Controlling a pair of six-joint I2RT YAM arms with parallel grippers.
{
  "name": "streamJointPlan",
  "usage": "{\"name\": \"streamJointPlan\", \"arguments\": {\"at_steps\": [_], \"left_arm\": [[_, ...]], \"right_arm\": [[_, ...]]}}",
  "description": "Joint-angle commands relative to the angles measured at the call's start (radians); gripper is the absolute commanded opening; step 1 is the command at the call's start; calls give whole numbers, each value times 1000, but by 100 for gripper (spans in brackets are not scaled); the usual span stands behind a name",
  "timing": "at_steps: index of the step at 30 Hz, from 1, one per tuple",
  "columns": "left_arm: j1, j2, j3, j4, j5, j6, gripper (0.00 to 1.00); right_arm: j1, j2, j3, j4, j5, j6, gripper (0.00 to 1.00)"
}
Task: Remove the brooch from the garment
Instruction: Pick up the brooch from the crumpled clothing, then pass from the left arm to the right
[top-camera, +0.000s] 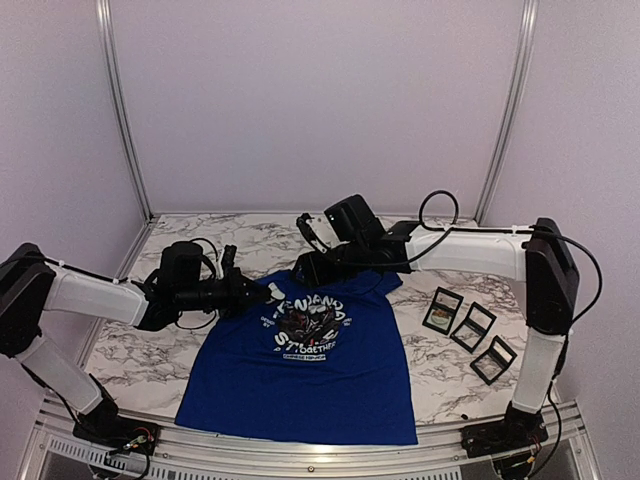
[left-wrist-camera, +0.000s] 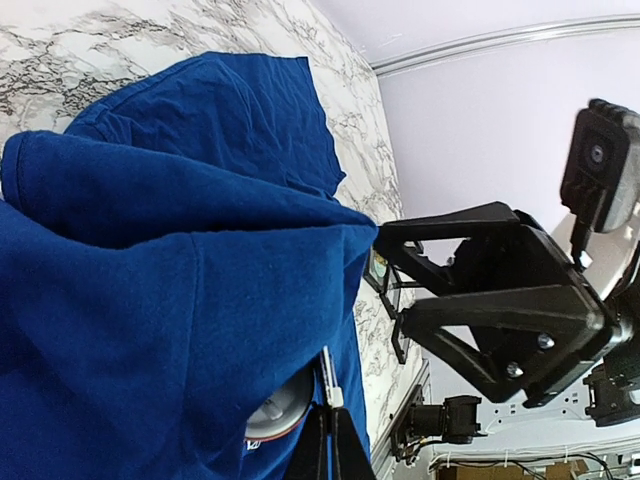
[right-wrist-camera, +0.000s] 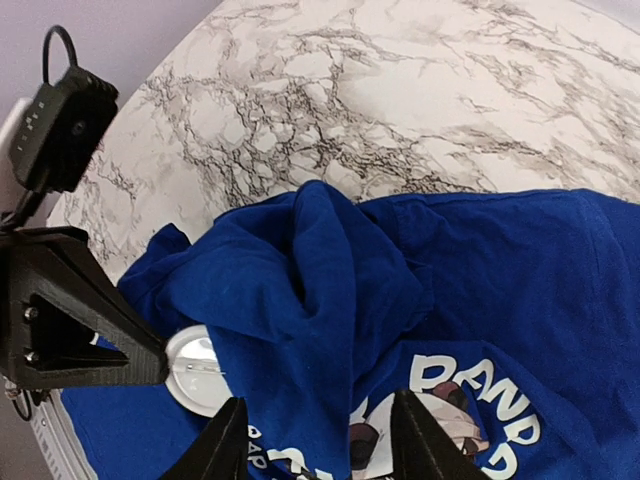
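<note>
Up by bunched top of garment (right-wrist-camera: 520, 300), we see left end effector (right-wrist-camera: 150, 365) pinched shut, tip touching brooch (right-wrist-camera: 200, 372); right end effector (right-wrist-camera: 320, 440) part-open just over print (right-wrist-camera: 470, 390).

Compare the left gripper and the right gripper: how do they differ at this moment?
The left gripper is shut, its tip at the rim of the white brooch, seemingly pinching it; the right gripper stands open and holds nothing. The left gripper reaches in from the sleeve side, the right gripper from over the collar. Both work at the bunched upper part of the blue shirt.
</note>
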Motion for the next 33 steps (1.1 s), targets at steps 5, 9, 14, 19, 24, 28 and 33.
{"name": "streamJointPlan", "arguments": {"at_steps": [5,9,14,19,24,28,33], "left_arm": [[9,71,-30,214,62,-121,0],[9,89,-35,262,72,-160,0],[9,96,-36,274,73,-170,0],[9,101,-37,285,75,-176,0],[9,102,-40,294,75,-178,0],[9,102,-47,305,76,-185,0],[9,96,-53,307,77,-185,0]], "right_arm": [[-20,-123,-74,12,-114,83,56],[-46,-104,-117,103,-272,175,57],[-86,-76,-173,248,-415,299,56],[-88,-38,-190,337,-481,380,53],[-88,5,-205,444,-526,455,53],[-90,40,-192,481,-543,493,52],[-93,61,-193,546,-555,545,51]]}}
